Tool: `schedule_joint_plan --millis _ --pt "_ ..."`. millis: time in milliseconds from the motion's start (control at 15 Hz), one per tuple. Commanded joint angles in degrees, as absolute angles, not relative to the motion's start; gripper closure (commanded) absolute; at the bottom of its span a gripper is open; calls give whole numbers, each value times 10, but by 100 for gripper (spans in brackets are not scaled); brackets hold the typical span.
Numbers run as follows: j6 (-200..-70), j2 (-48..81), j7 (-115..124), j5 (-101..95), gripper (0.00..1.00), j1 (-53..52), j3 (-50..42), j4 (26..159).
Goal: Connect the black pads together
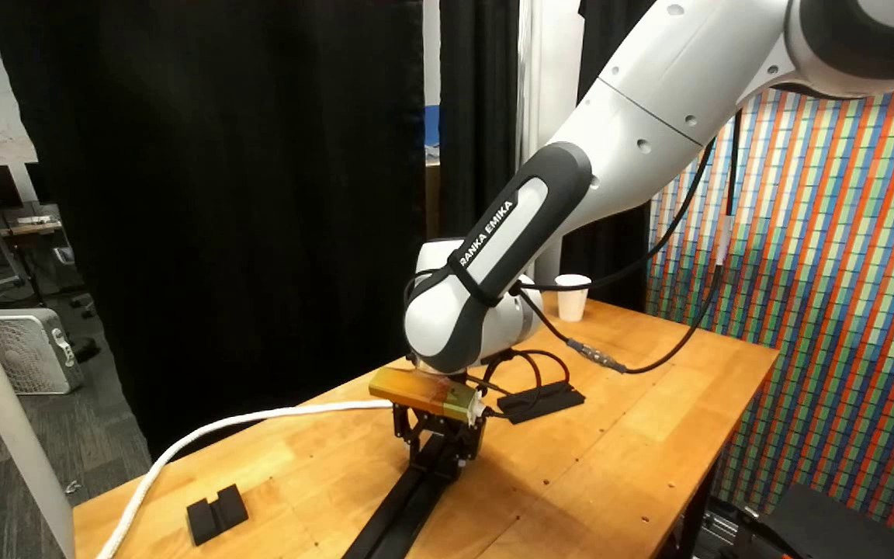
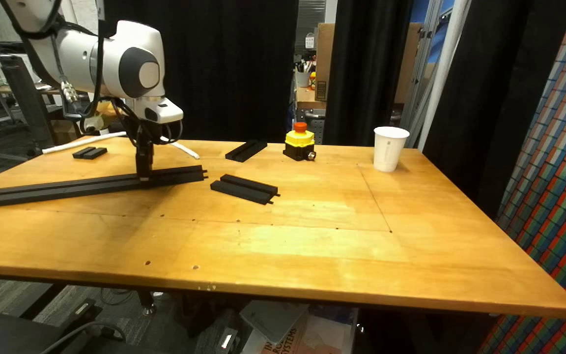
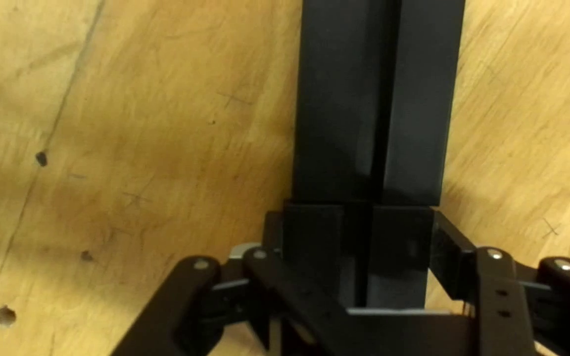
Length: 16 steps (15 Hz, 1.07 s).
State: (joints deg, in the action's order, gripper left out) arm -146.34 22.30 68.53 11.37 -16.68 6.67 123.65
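- Gripper point(image 3: 357, 237), closed tight on the held pad point(image 3: 312, 247), fingers point(image 3: 449, 254) against both long sides in the wrist view.
- Just ahead of the gripper in that view: long pad point(image 3: 339, 99), grooved lengthwise, end to end with the held pad, edges slightly out of line; cannot tell whether locked together.
- Out to either side of the gripper in an exterior view: both these pads in one straight line, pronged at the right end.
- Above the gripper: arm point(image 1: 540, 217), white and grey.
- Beneath the gripper: table point(image 2: 288, 255), wooden.
- Near the gripper, to its right in an exterior view: right pad point(image 2: 242, 191), flat, pronged end away from the gripper.
- Behind the gripper in an exterior view: cable point(image 2: 84, 142), white.
- Left of the gripper in both exterior views: small pad point(image 1: 231, 506), grooved.
- Right of and behind the gripper in an exterior view: back pad point(image 2: 252, 151), flat, grooved.
- Farther right of the gripper there: button point(image 2: 299, 139), red on yellow, black base.
- Far right of the gripper in both exterior views: cup point(image 2: 388, 152), white, upright.
- Well behind the gripper in both exterior views: curtains point(image 1: 206, 194), black.
- Farthest right of the gripper: wall point(image 1: 796, 272) of coloured squares.
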Motion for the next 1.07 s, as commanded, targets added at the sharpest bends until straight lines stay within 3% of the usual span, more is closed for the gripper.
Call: schedule_joint_plan --millis 0,1000 --pt "-1450 210 713 102 55 -180 62 1244" --pt "-1462 231 699 131 55 -174 84 1239"
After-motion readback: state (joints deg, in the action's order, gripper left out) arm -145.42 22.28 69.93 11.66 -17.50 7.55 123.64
